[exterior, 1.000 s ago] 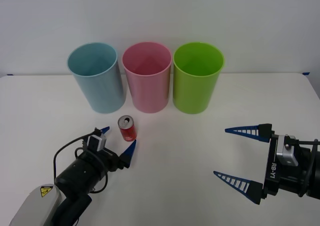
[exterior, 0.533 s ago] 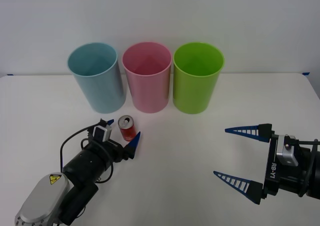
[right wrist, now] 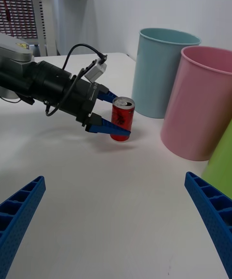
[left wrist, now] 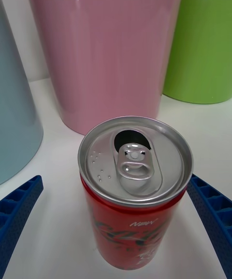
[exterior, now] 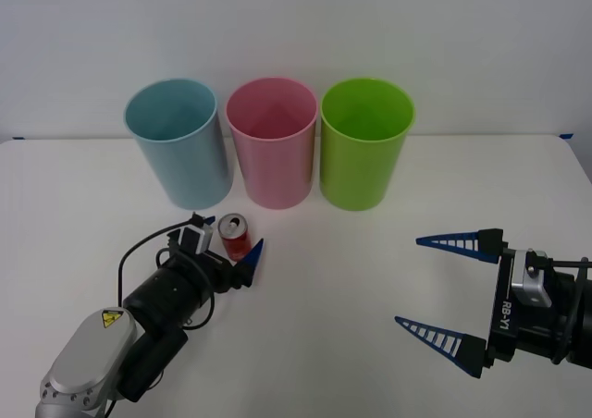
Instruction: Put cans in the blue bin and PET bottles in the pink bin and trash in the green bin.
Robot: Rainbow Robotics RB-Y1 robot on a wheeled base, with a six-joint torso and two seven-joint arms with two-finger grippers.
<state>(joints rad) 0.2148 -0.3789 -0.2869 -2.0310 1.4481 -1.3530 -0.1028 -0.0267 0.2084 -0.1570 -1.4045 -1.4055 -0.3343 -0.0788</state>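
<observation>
Left gripper (exterior: 228,244) spread, fingers flanking can (exterior: 234,236), no contact we can see. Can upright on table (exterior: 351,270), at 6 o'clock of gap between blue bin (exterior: 178,142) and pink bin (exterior: 272,141). We judge can opened, light, thin-walled, slick; grip mid-body, gently. Forearm low, reaching toward 1 o'clock. Right gripper (exterior: 448,291) wide apart, idle at 4 o'clock.

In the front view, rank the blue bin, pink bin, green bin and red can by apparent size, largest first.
1-3. The blue bin, pink bin and green bin look alike in shape and size, standing in one row, so they are not ranked.
4. The red can is clearly smallest, though nearer the camera.
</observation>
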